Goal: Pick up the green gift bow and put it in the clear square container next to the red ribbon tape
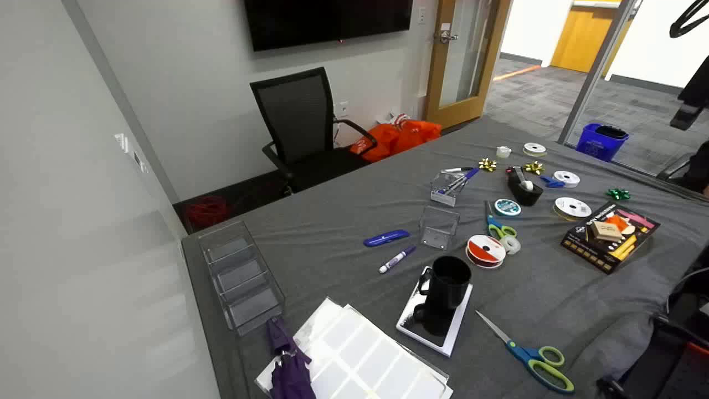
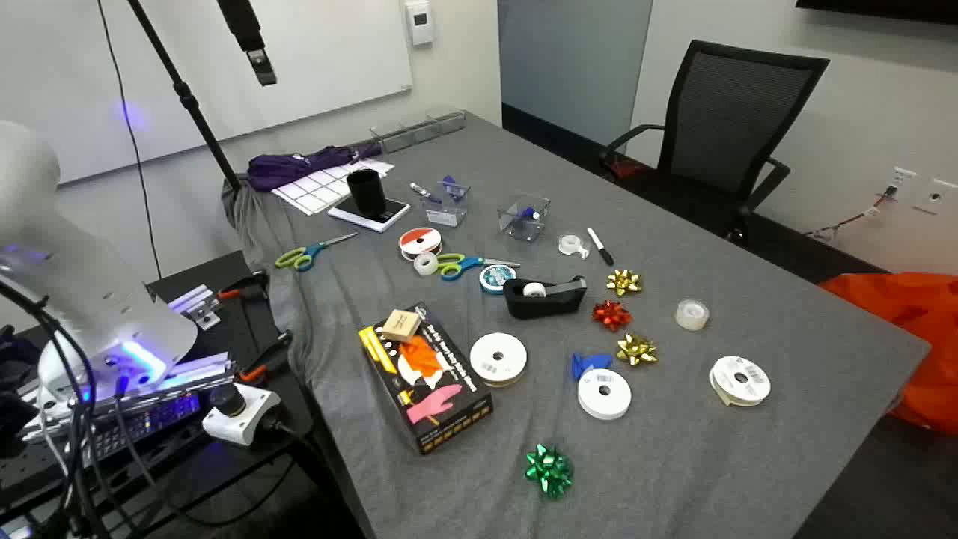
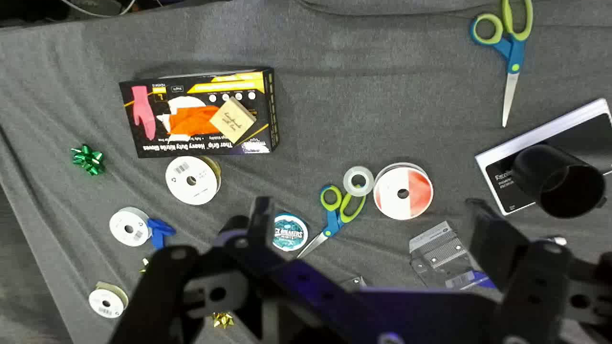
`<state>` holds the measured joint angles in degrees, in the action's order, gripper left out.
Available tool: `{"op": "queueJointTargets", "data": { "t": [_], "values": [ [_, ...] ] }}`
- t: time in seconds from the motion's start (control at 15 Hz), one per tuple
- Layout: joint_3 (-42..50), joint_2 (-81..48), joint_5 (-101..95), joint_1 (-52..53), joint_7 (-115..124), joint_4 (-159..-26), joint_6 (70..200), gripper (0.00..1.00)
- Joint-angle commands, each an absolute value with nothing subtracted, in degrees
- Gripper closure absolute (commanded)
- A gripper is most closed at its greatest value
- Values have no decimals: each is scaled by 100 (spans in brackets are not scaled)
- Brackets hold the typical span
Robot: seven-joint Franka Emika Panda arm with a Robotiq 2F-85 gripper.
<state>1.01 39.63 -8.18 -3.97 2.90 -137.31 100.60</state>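
The shiny green gift bow lies on the grey cloth beyond the glove box, and in the wrist view the green bow is far to the left. A small clear square container stands near the red ribbon tape, a red and white spool; the wrist view also shows the container and spool. My gripper is open high above the table, its jaws wide apart with nothing between them. One of its fingers hangs at the top of an exterior view.
A second clear box holds pens. The glove box with a small tan block on top, white spools, the black tape dispenser, scissors and a black mug on a white box stand around.
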Motion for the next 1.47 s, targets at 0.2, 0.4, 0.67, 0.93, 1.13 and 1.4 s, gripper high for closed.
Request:
{"op": "queueJointTargets", "data": {
  "t": [0.2,0.4,0.67,0.93,1.13,1.4],
  "values": [
    [108,3960,-822,-385,297,-13722,10050,0],
    [108,3960,-822,-385,297,-13722,10050,0],
    [108,3960,-822,-385,297,-13722,10050,0],
    [108,3960,-822,-385,297,-13722,10050,0],
    [81,3936,-790,-398,395,-13722,10040,0],
    [66,3813,-742,-561,979,-13789,10213,0]
  ]
}}
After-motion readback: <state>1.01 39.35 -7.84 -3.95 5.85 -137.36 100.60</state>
